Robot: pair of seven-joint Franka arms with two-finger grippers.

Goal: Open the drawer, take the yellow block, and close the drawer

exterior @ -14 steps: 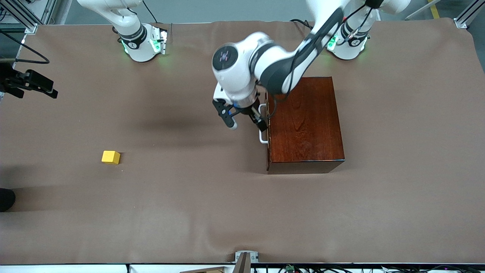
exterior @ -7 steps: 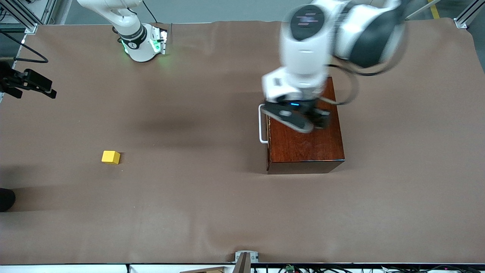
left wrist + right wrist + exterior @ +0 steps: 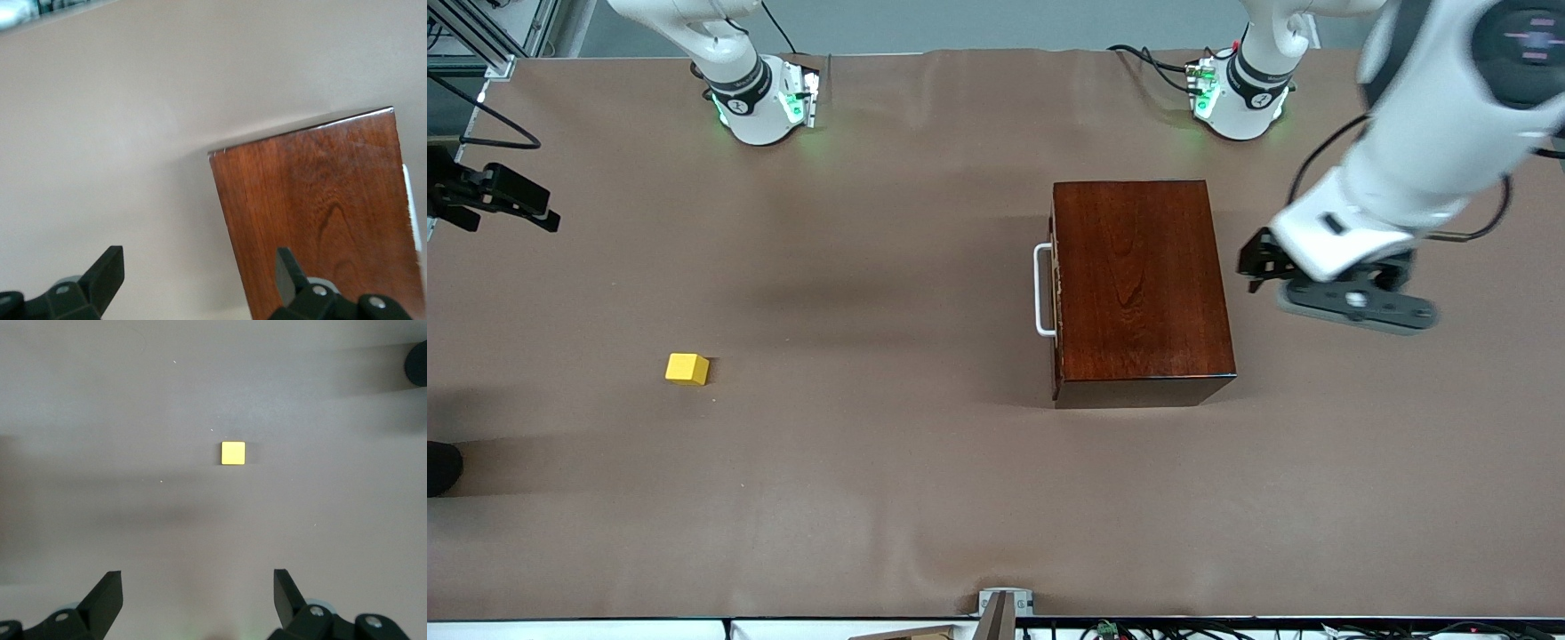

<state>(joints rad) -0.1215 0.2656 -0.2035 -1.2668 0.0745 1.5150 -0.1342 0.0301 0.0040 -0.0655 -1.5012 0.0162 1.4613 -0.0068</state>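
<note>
The right gripper (image 3: pixel 197 603) hangs high over the block (image 3: pixel 687 368), fingers spread. The block lies on the table (image 3: pixel 871 498), toward the right arm's end. The drawer (image 3: pixel 1056 293) is shut in its box (image 3: pixel 1143 284). The left gripper (image 3: pixel 1343 298) hangs beside the box, fingers spread.

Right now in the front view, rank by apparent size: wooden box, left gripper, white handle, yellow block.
1. wooden box
2. left gripper, raised over the table, so its nearness to the camera inflates it
3. white handle
4. yellow block
</note>
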